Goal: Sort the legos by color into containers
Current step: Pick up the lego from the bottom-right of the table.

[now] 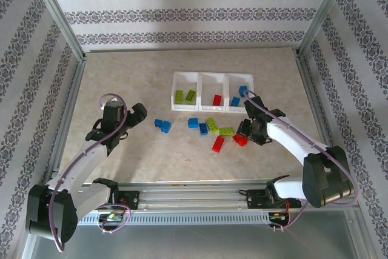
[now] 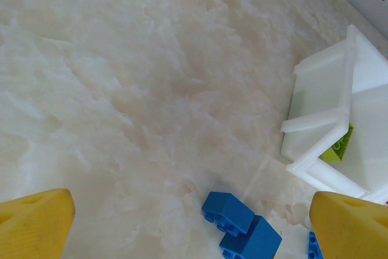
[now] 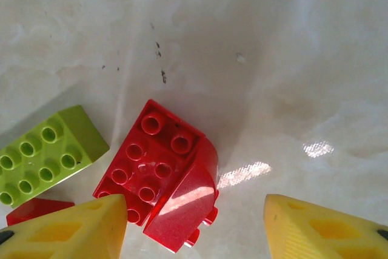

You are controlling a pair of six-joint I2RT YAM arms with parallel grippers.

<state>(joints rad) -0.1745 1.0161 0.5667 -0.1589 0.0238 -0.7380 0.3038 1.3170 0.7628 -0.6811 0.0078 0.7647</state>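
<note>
The containers are a white three-compartment tray (image 1: 200, 74). Its left cell holds two green legos (image 1: 184, 96), the middle a red one (image 1: 216, 100), the right two blue ones (image 1: 239, 96). Loose legos lie in front of it: a blue pair (image 1: 162, 125), more blue (image 1: 197, 125), green (image 1: 219, 128) and red (image 1: 217, 144). My right gripper (image 1: 245, 133) is open, low over a red lego (image 3: 160, 168); the left fingertip (image 3: 73, 228) overlaps the brick's corner, the other stands apart. My left gripper (image 1: 138, 113) is wide open with nothing in it, left of the blue pair (image 2: 239, 222).
A green lego (image 3: 42, 159) and a sliver of another red one (image 3: 36, 209) lie just left of the right gripper. The tray's corner (image 2: 330, 119) rises ahead and to the right of the left gripper. Metal frame rails edge the table on every side.
</note>
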